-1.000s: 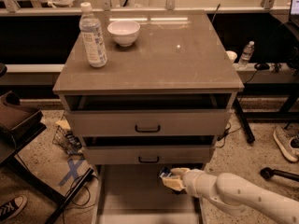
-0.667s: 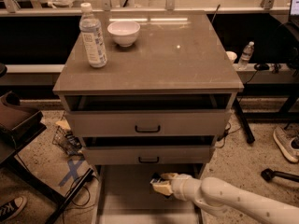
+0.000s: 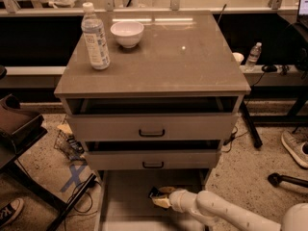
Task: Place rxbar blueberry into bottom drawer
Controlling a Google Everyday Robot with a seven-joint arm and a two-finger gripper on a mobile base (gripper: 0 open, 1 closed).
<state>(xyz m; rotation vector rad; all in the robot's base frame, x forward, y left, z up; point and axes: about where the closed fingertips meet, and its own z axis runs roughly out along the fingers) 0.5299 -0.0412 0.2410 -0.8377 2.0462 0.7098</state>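
The bottom drawer (image 3: 126, 196) is pulled out at the foot of the cabinet and shows its pale flat floor. My gripper (image 3: 159, 196) reaches in from the lower right on a white arm and sits low over the middle of the drawer floor. A small dark bar, the rxbar blueberry (image 3: 154, 193), sits between its pale yellowish fingers (image 3: 166, 189). The fingers are shut on it. Most of the wrapper is hidden by the fingers.
Two upper drawers with black handles (image 3: 151, 133) stand slightly open. On the cabinet top (image 3: 183, 61) are a water bottle (image 3: 95, 36) and a white bowl (image 3: 127, 33). A dark bin (image 3: 17, 124) and cables lie at the left. A shoe (image 3: 294, 148) is at the right.
My gripper has moved left with the bar, from the drawer's right side to over its middle.
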